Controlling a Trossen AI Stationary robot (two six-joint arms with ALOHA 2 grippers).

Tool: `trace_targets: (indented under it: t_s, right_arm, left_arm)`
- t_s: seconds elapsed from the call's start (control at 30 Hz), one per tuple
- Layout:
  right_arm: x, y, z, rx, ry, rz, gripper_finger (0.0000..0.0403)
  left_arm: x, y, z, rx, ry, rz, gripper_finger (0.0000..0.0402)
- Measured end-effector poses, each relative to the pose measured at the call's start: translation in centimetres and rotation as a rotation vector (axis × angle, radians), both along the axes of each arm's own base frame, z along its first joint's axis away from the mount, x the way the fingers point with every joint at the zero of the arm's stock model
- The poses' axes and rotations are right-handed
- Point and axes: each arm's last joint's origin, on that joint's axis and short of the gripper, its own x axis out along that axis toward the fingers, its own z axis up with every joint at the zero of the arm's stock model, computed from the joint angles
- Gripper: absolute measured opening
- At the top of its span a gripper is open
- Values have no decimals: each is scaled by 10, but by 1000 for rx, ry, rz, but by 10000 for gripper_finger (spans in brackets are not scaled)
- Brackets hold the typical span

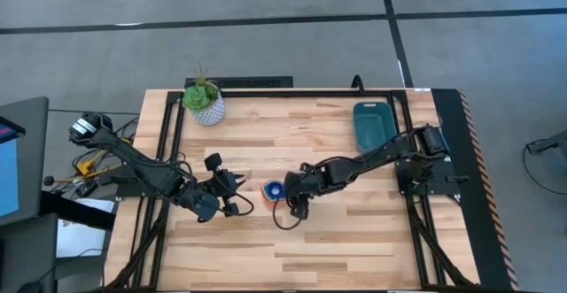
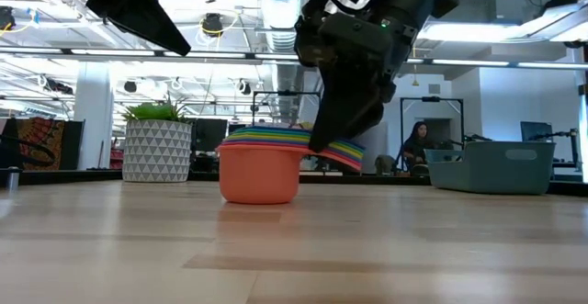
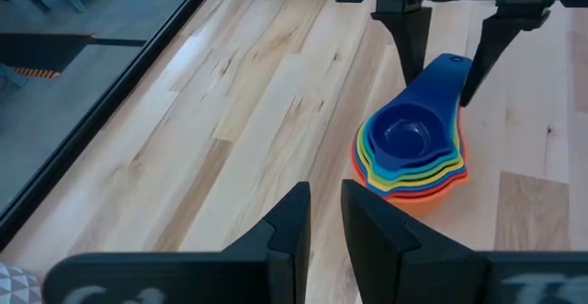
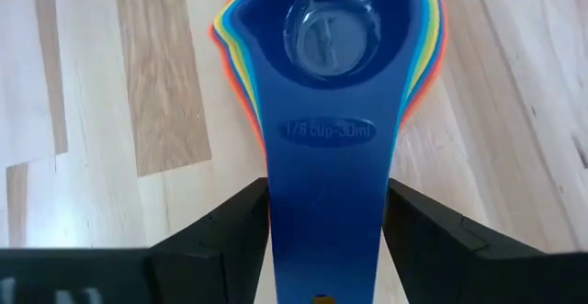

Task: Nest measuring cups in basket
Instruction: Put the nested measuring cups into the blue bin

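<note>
The measuring cups (image 1: 274, 189) stand nested in one stack on the table's middle, orange outermost at the bottom and navy innermost on top (image 3: 411, 152). Their handles fan out toward the right arm. My right gripper (image 4: 326, 194) is open, with one finger on each side of the navy handle (image 4: 326, 157). My left gripper (image 3: 325, 189) waits to the left of the stack, open by a narrow gap and holding nothing. The dark teal basket (image 1: 374, 123) sits near the table's far right corner with nothing in it. My right gripper has its fingers (image 3: 413, 47) on either side of the top navy handle (image 3: 450, 70), near its free end, slanting down from the table's right. Whether the pads touch the handle I cannot tell. The stack's orange base (image 2: 262, 180) rests on the table.
A white pot with a green plant (image 1: 205, 103) stands at the table's far left. Black frame rails run along the table's left, right and far edges. Bare wood lies between the stack and the basket (image 2: 491, 166). A person sits in the room behind (image 2: 418, 143).
</note>
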Motion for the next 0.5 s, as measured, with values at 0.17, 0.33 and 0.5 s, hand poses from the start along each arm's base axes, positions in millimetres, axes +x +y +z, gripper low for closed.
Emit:
trace_targets:
  t_s: [0.17, 0.33, 0.5]
  right_arm:
    - [0, -2, 0, -2, 6, 15, 227]
    - [1, -6, 0, 8, 8, 19, 222]
    - [1, -9, -1, 3, 13, 37, 221]
  left_arm:
    - [0, 0, 0, 3, 1, -1, 54]
    - [0, 0, 0, 5, 1, -3, 54]
    - [0, 1, 0, 8, 0, 3, 54]
